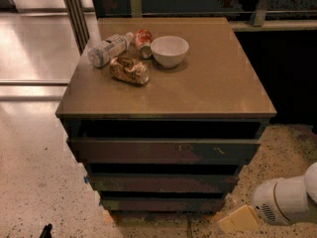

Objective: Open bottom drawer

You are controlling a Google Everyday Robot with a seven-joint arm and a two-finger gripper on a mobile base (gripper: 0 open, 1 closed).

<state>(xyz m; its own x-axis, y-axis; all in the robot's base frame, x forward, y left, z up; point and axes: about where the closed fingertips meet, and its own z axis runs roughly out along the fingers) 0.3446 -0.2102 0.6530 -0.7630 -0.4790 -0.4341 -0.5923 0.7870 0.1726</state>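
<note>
Bottom drawer (163,204) is the slim dark front lowest on the cabinet (213,83), just above the speckled floor and tucked under the other two. The gripper (238,219) is down low off the cabinet's front right corner, not touching it. Honestly can't tell if it's open or closed. White bowl (169,50) and a plastic bottle (108,48) sit up top.

Speckled terrazzo floor (34,182), glossy with glare at left. Metal posts (75,14) behind. Dark worn rail (198,4) along back.
</note>
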